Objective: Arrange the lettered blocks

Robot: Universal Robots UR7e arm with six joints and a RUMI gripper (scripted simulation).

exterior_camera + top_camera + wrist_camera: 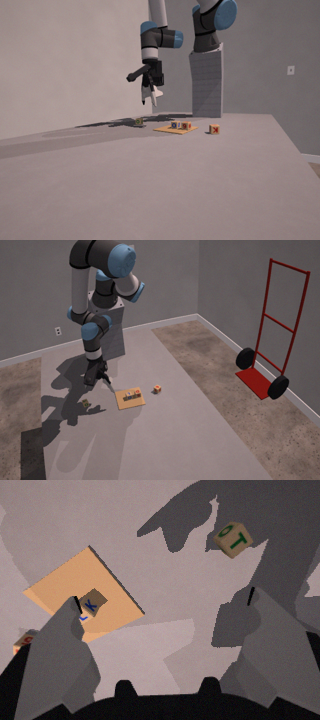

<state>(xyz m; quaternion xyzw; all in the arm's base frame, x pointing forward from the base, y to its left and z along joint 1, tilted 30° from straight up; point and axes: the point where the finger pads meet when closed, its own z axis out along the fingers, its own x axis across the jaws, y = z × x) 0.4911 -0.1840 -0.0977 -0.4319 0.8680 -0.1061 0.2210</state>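
Observation:
The tan mat (130,400) lies on the grey table top, and it also shows in the wrist view (82,595). Two blocks stand side by side on it: one with blue marks (128,395) and one with red marks (137,393). A third block with red marks (157,388) lies off the mat to its right. A block with green letters (85,402) lies off the mat to the left, in shadow; the wrist view shows a green T on it (233,539). My gripper (105,379) hangs open and empty above the table between the mat and the green block. In the wrist view my left finger hides part of the blue-marked block (93,603).
The robot's grey pedestal (111,325) stands behind the mat. A red hand truck (271,343) leans on the far right wall, off the table. The arm casts dark shadows around the green-letter block.

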